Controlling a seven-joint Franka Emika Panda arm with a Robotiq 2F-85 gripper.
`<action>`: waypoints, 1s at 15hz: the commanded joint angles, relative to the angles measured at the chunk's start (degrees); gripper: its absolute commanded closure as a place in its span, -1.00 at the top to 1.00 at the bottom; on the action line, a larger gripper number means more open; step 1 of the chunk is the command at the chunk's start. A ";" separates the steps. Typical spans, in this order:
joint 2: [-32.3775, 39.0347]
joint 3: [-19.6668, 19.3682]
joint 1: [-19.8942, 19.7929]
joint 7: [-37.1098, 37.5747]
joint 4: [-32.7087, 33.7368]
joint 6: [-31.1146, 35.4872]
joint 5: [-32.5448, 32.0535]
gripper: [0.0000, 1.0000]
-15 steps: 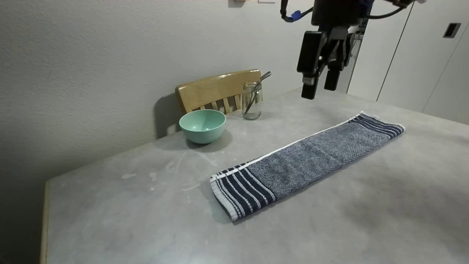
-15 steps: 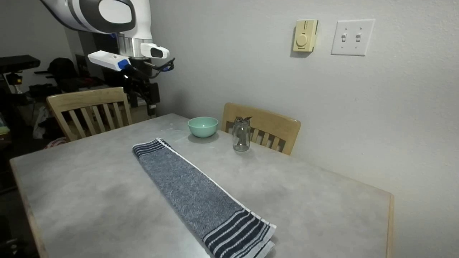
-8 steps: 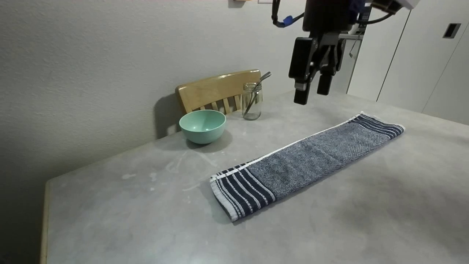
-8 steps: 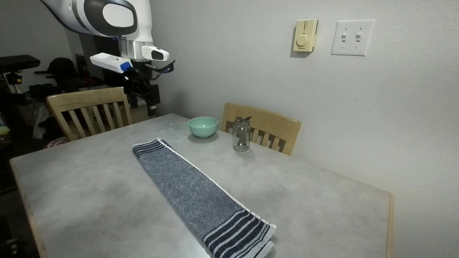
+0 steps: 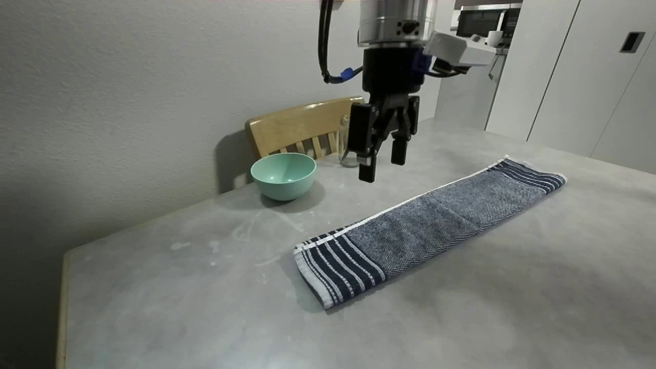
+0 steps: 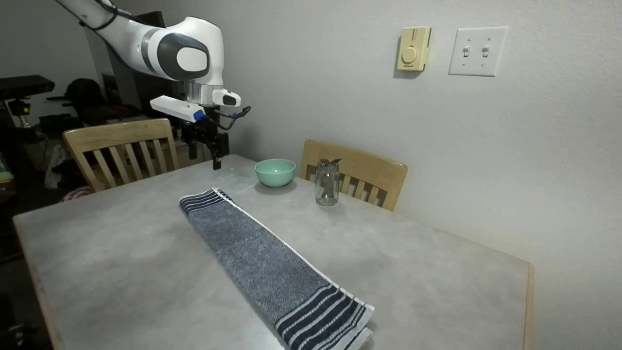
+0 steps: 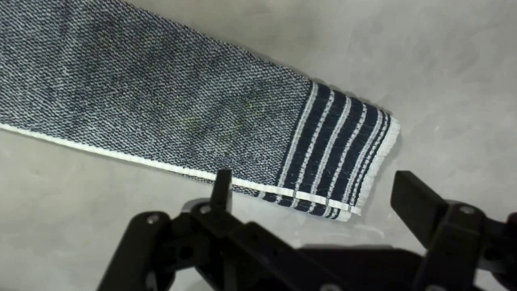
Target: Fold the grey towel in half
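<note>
In an exterior view, my gripper (image 5: 383, 165) hangs in the air, its jaws wide apart with nothing in them. The grey towel (image 5: 430, 220) lies long and flat on the table (image 5: 215, 302), not touched. I think my step is to reach its striped end (image 5: 341, 271) nearer the bowl (image 5: 283, 190). In an exterior view, the yellow wall dial (image 6: 414, 48) has marks too small for me to read. In the wrist view, a striped corner shows in the gap between the jaws, and a lower layer peeks out. I should go down slowly, pinch all the layers as one, lift a little, and lay that end right on top of the far one. I see no words on the towel
</note>
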 commanded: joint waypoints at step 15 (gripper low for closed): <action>26.06 1.35 5.32 -2.82 37.67 -29.58 -4.05 1.00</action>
